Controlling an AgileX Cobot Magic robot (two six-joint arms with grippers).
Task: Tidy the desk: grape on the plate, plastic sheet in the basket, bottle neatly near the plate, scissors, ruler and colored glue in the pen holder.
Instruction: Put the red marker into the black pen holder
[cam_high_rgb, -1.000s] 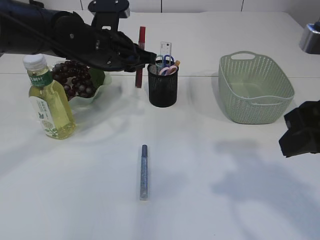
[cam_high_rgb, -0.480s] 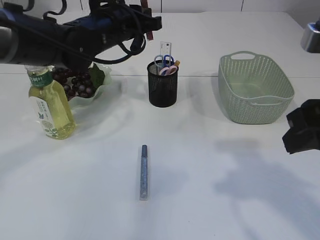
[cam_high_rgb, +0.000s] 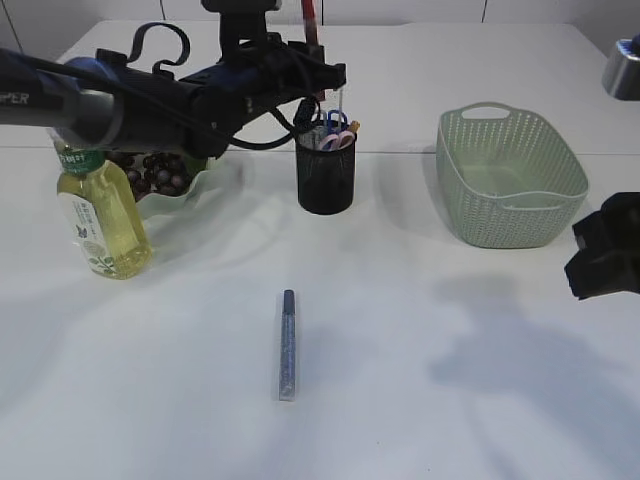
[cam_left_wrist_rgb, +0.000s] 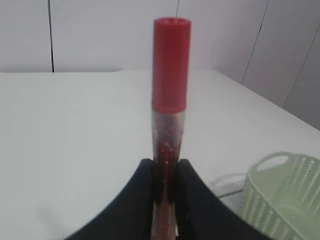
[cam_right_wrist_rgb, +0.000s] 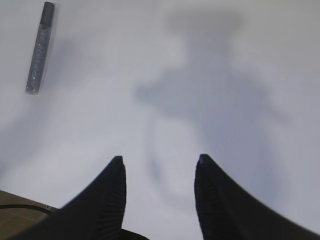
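Note:
My left gripper (cam_high_rgb: 322, 68) (cam_left_wrist_rgb: 166, 167) is shut on a red glitter glue tube (cam_high_rgb: 310, 14) (cam_left_wrist_rgb: 170, 75), held upright just above and left of the black mesh pen holder (cam_high_rgb: 326, 172). Scissors (cam_high_rgb: 335, 124) and a clear ruler (cam_high_rgb: 341, 100) stand in the holder. A blue-grey glitter glue tube (cam_high_rgb: 288, 345) (cam_right_wrist_rgb: 40, 47) lies on the table's front middle. Grapes (cam_high_rgb: 158, 176) rest on the green plate (cam_high_rgb: 205, 168), behind the yellow bottle (cam_high_rgb: 100, 215). At the right edge my right gripper (cam_high_rgb: 605, 260) (cam_right_wrist_rgb: 159, 160) hangs open and empty. I cannot make out the plastic sheet.
A green woven basket (cam_high_rgb: 510, 178) stands at the right, behind my right gripper. My left arm stretches across the back left, over the plate and bottle. The table is white with a seam line across the back.
My left arm has lifted the red glue tube from beside the pen holder's left and swung it up and right, above the holder. The right gripper has barely moved.

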